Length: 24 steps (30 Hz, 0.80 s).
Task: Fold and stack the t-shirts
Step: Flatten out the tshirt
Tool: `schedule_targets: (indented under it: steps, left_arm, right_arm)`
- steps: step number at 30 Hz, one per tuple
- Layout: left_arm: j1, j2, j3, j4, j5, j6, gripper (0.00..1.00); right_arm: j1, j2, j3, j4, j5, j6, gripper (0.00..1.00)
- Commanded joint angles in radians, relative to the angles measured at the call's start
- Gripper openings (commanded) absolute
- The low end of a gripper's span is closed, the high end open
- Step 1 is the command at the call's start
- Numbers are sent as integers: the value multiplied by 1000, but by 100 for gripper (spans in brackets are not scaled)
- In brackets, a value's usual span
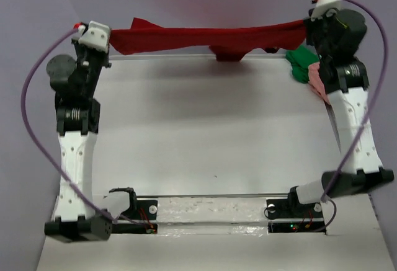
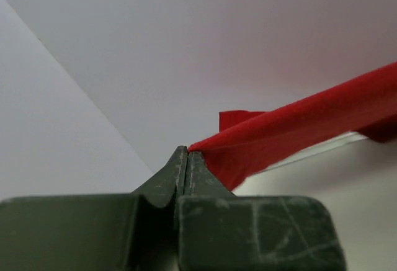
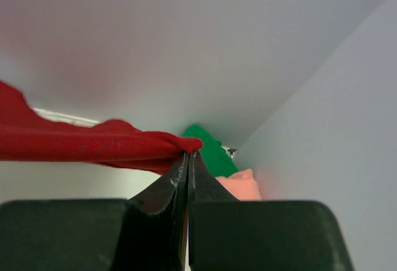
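The dark red t-shirt (image 1: 205,37) hangs stretched above the far edge of the table (image 1: 205,128). Its left end is pinched in the closed left gripper (image 2: 187,153) and its right end in the closed right gripper (image 3: 188,154). It is bunched into a narrow, sagging band with a fold drooping right of the middle. The green t-shirt (image 1: 302,62) and the pink t-shirt (image 1: 318,80) lie crumpled together at the far right.

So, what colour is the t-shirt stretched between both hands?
The t-shirt is dark red, clearest in top view.
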Motion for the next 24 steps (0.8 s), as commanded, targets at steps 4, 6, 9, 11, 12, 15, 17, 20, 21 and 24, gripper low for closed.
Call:
schedule_targets:
  steps: [4,6,9,11,12,15,17,20,21,24]
  left_arm:
    - [0,-372,-261,-85,-2,21,0]
    - [-2,-427,-280,-118,1,21,0]
    - [0,-480,-242,-183,10,24,0]
    - [0,-481,-176,-206,8,23,0]
    - [0,-472,-148,-214,10,17,0]
    - [0,-416,-50,-215,21,1,0]
    - [0,-350,-13,-183,-2,-28,0]
    - [0,-251,-50,-104,-25,-39,0]
    - [0,-228,-82,-70,-30,-40,0]
    - [0,-130,-237,91,-32,-36,0]
  right_arm:
    - [-11,-474,-362,72,9,48,0]
    - [-11,-538,-391,75,16,37,0]
    - [-11,-573,-346,61,30,43,0]
    - [-11,-560,-300,49,35,46,0]
    - [-11,-529,-251,44,41,49,0]
    - [-11,-463,-171,36,59,42,0]
    - [-11,-383,-151,36,66,40,0]
    - [-11,-276,-172,61,43,45,0]
    - [-11,-252,-196,79,32,39,0]
    - [-11,-144,-293,173,9,31,0]
